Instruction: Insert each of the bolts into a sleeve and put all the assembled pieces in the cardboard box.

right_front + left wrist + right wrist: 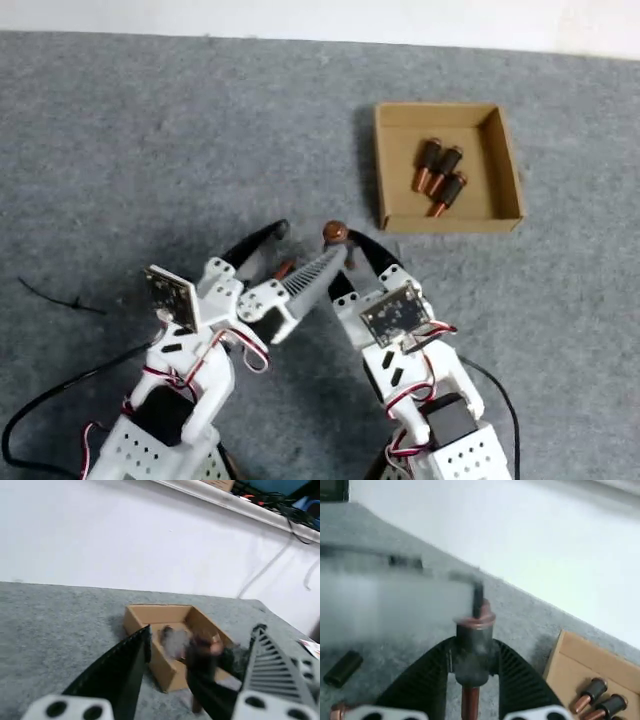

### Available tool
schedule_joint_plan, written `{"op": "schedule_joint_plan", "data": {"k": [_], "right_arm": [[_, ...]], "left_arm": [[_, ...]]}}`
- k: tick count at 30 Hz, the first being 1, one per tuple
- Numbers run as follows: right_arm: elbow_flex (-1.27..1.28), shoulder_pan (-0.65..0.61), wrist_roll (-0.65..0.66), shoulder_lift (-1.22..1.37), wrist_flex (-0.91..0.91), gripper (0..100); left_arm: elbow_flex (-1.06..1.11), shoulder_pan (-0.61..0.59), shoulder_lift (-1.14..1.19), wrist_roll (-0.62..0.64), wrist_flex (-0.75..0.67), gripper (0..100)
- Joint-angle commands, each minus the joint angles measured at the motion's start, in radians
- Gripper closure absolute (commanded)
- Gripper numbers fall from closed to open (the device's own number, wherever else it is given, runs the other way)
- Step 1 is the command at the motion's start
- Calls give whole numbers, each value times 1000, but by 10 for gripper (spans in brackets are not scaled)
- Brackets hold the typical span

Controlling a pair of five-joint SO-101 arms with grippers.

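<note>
Gray carpet surface [120, 150], white wall behind. Cardboard box [450, 225] at 2 o'clock in high view, three assembled pieces [440, 178] inside. Right pincer [473, 652] pinching sleeved bolt [475, 625], at 8 o'clock from box. Left pincer [312, 243] spread, just beside right pincer. Loose sleeve [342, 667] lying on surface.

Both arms extend from the surface's near edge, grippers meeting near mid-surface. left gripper [310, 243]: fingers spread wide, ribbed finger just beside the right gripper [338, 250]. Right fingers clamped on a sleeve [472, 650], held upright.
</note>
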Motion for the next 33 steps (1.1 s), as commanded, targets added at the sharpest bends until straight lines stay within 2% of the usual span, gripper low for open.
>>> {"op": "schedule_joint_plan", "data": {"k": [1,4,8,10,14,15,22,24,27,28,33], "right_arm": [[-2,31,-9,-15,-44,994],[-2,70,-9,-15,-45,994],[1,105,-9,-15,-45,994],[22,116,-9,-15,-45,994],[85,116,-9,-15,-136,994],[108,116,-9,-15,-176,994],[147,139,-9,-4,-194,994],[147,139,-9,-4,-194,994],[147,139,-20,-4,-194,994],[147,140,-40,-4,-194,994],[147,194,-117,-4,-194,994]], "left_arm": [[-24,-77,-15,-5,0,706],[-35,-137,-8,-5,-2,706],[-5,-148,-7,-5,0,715],[4,-148,-7,-11,0,771],[5,-154,-8,-15,-29,956],[8,-154,-8,-38,-51,994],[22,-156,-5,-196,-77,993],[22,-173,-5,-311,-34,992],[22,-168,-5,-559,9,992],[22,-159,-5,-597,20,992],[22,-159,-4,-586,28,992]]}}
